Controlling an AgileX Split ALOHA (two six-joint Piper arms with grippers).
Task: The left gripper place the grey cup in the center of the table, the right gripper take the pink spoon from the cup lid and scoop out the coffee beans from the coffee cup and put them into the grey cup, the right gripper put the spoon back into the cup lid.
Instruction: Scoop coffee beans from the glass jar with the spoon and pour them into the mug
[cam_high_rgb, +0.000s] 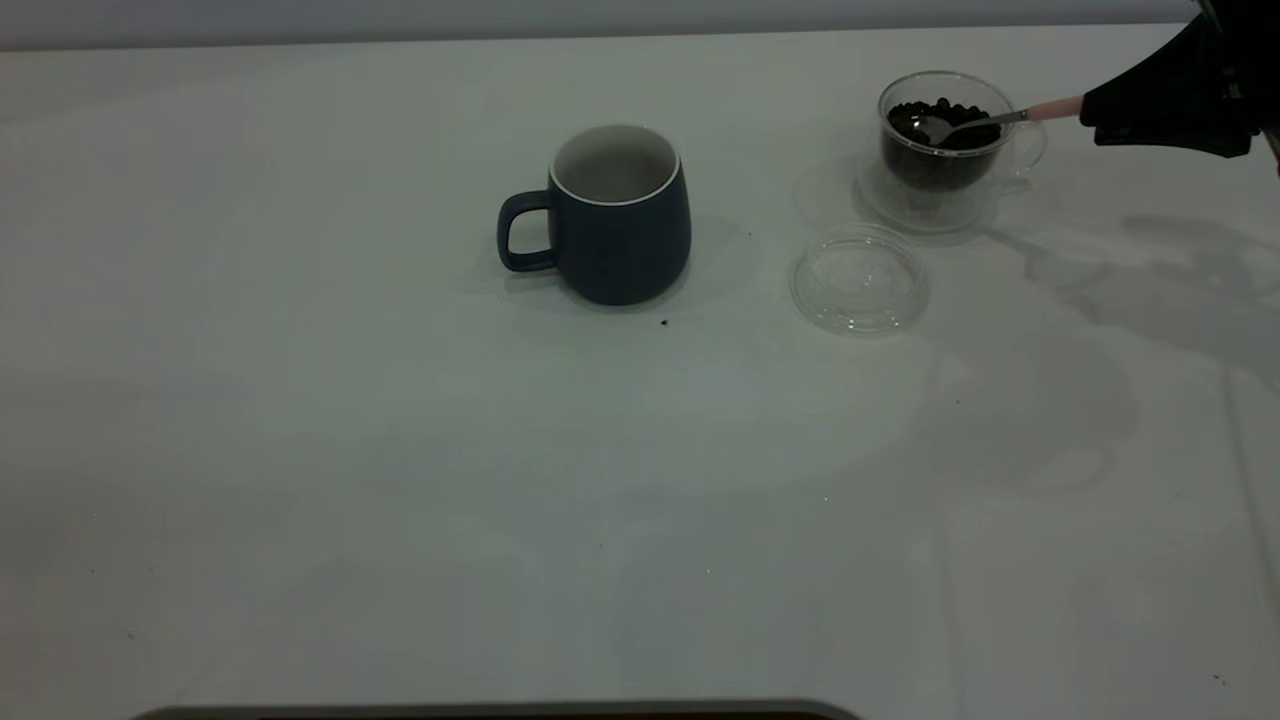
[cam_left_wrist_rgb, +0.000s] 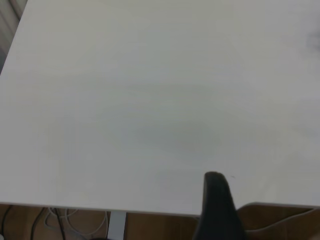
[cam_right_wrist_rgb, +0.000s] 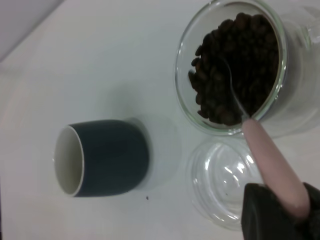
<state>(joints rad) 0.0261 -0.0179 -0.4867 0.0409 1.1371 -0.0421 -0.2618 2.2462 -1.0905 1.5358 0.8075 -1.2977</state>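
The grey cup (cam_high_rgb: 620, 215) stands upright near the table's (cam_high_rgb: 400, 450) middle, handle to the left; it also shows in the right wrist view (cam_right_wrist_rgb: 102, 157). The coffee cup (cam_high_rgb: 940, 150) stands at the back right, full of coffee beans (cam_high_rgb: 940, 122). My right gripper (cam_high_rgb: 1100, 115) is shut on the pink spoon (cam_high_rgb: 1050, 108) by its handle, and the metal bowl lies on the beans (cam_right_wrist_rgb: 235, 65). The spoon handle (cam_right_wrist_rgb: 272, 160) shows between the jaws. The empty cup lid (cam_high_rgb: 860, 278) lies in front of the coffee cup. My left gripper (cam_left_wrist_rgb: 216, 200) hovers over bare table near its edge.
A tiny dark speck (cam_high_rgb: 664, 322) lies just in front of the grey cup. The right arm's shadow falls on the table's right side (cam_high_rgb: 1150, 290). Cables (cam_left_wrist_rgb: 60, 222) hang below the table edge in the left wrist view.
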